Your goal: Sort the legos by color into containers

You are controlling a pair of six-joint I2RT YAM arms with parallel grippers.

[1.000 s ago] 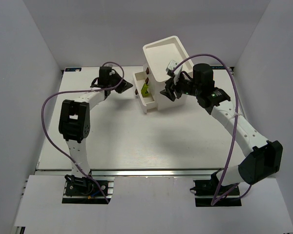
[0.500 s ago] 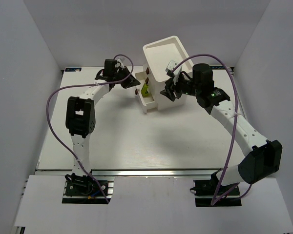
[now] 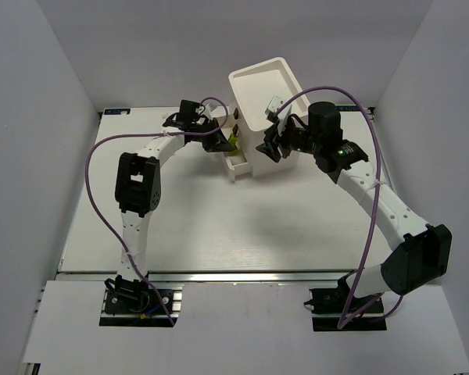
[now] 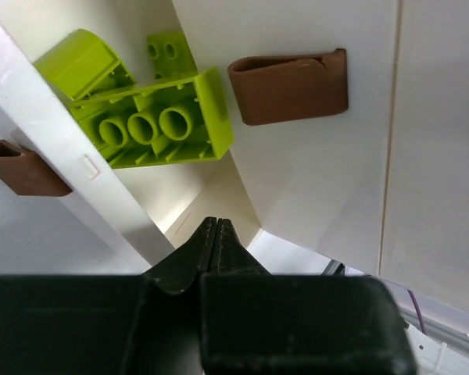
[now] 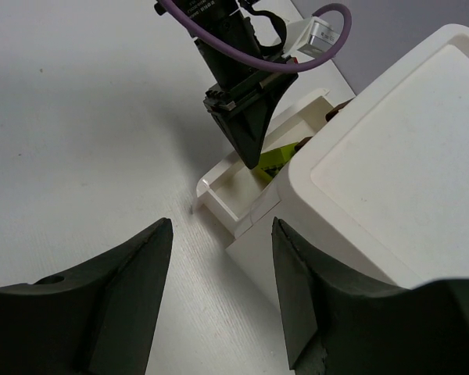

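I had the left gripper [image 4: 216, 234] with its fingers pressed together on nothing, poised just above the shallow white pull-out drawer [image 5: 223, 199] that stood out from the front of the tall white boxy cabinet [image 3: 262, 98]. The yellow-green studded plastic bricks [image 4: 152, 121] lay inside that drawer. The right gripper [image 5: 219, 258] waited empty, fingers apart, close by the cabinet's side; I couldn't make out contact. No loose bricks showed around the cabinet, so I judged sorting nearly done. Next called for nudging the drawer's front, near its dark brown knob [image 4: 19, 168], squarely into the cabinet without tipping it.
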